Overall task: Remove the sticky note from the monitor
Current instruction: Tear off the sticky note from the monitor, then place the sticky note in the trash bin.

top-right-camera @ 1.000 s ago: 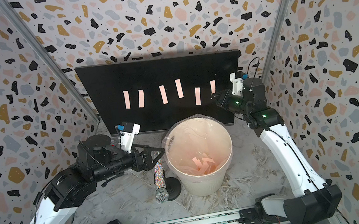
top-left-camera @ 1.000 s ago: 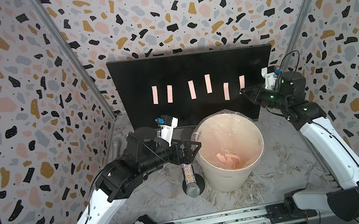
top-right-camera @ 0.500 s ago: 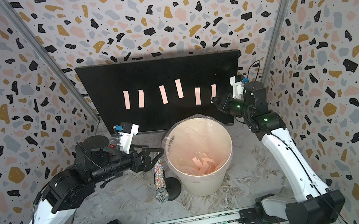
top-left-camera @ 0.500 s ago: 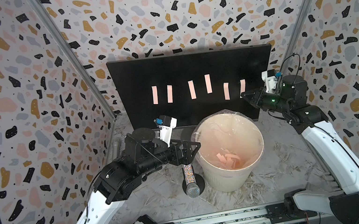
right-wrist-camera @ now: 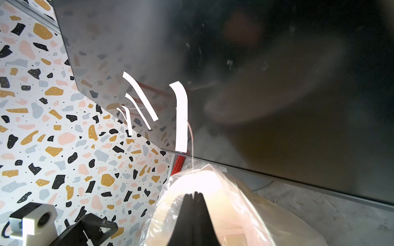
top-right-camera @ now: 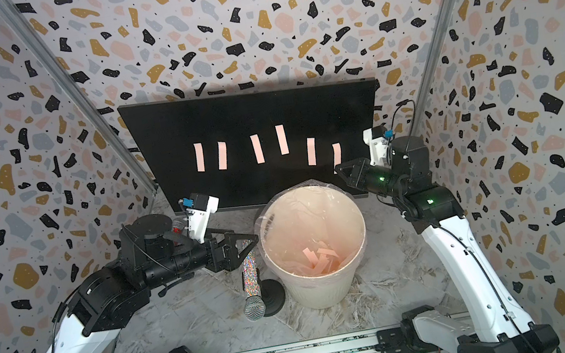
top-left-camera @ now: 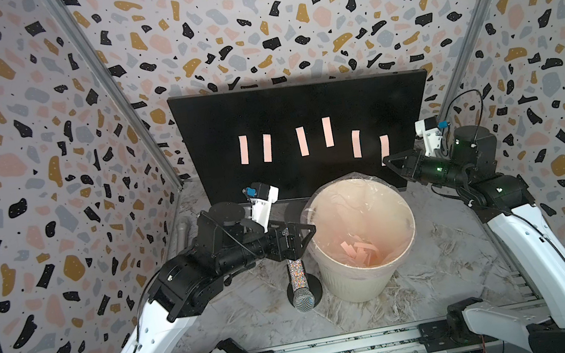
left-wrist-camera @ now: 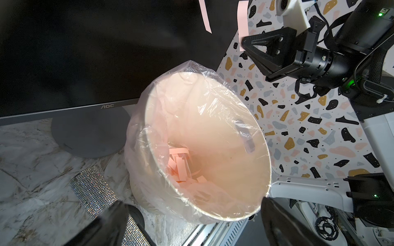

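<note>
**Peeling under way.** The left gripper [top-left-camera: 306, 238] hangs with its jaws wide apart and empty. It is just beside the bin's rim and above a rhinestone-crusted mic [top-left-camera: 298, 279], which is set in a round black base on the marble-patterned table [top-left-camera: 241, 308].

Behind them stands the monitor [top-left-camera: 300, 104], a flat, glossy black slab with a thin bezel. It carries five narrow pink papers in a loose row across its lower half. All of these strips [top-left-camera: 302, 141] are stuck flat and untouched.

The cream bin [top-left-camera: 336, 285] is a round, tapered tub under a crinkled clear liner [left-wrist-camera: 191, 70]. It holds a heap of matching pink scraps [top-left-camera: 359, 252], so the clearing looks well begun but far from finished.

At far right, the right gripper [top-left-camera: 387, 160] has its jaws pressed together on the lower end of a sixth note [top-left-camera: 384, 143]. This note is held in front of the screen near its right edge. In the right wrist view it shows edge-on, as a thin line standing up from the fingertips. Its upper end appears to be free already.

By this reading, what is left is to carry this note over and drop it in the bin. The other five then have to be pulled free and dropped in too.
</note>
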Controlling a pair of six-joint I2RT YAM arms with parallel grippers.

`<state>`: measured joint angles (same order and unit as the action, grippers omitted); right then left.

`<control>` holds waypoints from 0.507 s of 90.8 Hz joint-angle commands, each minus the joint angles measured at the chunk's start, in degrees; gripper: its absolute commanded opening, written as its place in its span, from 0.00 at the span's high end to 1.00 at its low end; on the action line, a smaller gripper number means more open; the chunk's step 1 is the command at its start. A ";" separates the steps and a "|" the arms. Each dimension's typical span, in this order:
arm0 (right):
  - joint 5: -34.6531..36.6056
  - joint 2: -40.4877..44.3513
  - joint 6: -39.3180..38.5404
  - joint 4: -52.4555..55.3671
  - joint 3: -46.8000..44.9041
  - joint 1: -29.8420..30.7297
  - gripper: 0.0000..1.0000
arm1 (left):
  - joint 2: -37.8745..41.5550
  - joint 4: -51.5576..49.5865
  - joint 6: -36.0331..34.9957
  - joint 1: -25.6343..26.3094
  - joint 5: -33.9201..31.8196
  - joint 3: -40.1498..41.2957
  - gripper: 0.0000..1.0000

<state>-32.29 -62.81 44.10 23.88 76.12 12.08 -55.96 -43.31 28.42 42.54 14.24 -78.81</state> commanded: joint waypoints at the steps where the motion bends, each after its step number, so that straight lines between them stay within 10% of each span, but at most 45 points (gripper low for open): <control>1: -0.96 1.92 -0.68 1.63 -1.43 1.47 1.00 | 0.27 2.79 0.58 0.35 0.17 0.30 0.01; 46: 4.01 4.89 -4.02 8.93 -2.53 13.20 1.00 | 0.07 2.79 0.50 0.35 -0.17 0.41 0.01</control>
<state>-30.61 -59.22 42.61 29.52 72.95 22.83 -55.99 -43.29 28.77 42.54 14.24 -78.78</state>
